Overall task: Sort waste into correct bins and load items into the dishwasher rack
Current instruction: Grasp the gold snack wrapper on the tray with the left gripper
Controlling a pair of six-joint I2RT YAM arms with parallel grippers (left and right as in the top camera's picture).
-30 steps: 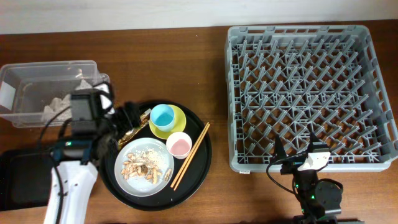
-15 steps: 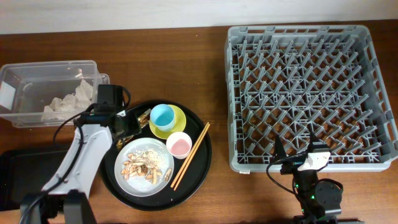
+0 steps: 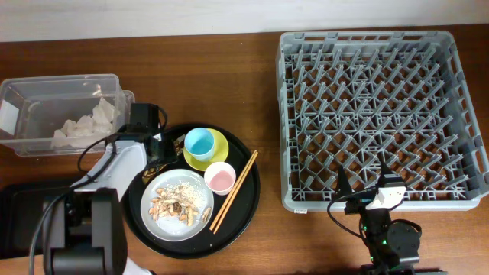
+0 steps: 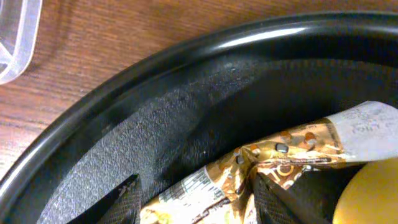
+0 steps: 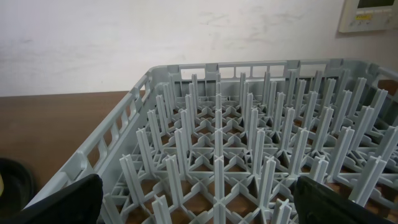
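Napkins [image 3: 82, 126] sit in the clear tub [image 3: 30, 92] at far left. The rack [image 3: 367, 114] on the right holds nothing. The blue cup [image 3: 199, 142], pink cup [image 3: 221, 179], bowl [image 3: 219, 150], chopsticks [image 3: 234, 191] and plate [image 3: 164, 221] of scraps [image 3: 177, 202] sit on the round tray [image 3: 244, 214]. I judge we're early.

My left hand [image 4: 196, 198] straddles the wrapper [image 4: 292, 155] inside the tray's left rim. Its fingers are partly apart and 1 touches the wrapper, but I cannot tell whether it's clamped. My right hand [image 5: 199, 208] is wide apart and empty, near the rack.

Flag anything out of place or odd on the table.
Only the crumpled gold wrapper: it is litter lying inside the round black tray beside the yellow bowl, among the dishes. The left claw straddles it. Nothing looks spilled or broken.
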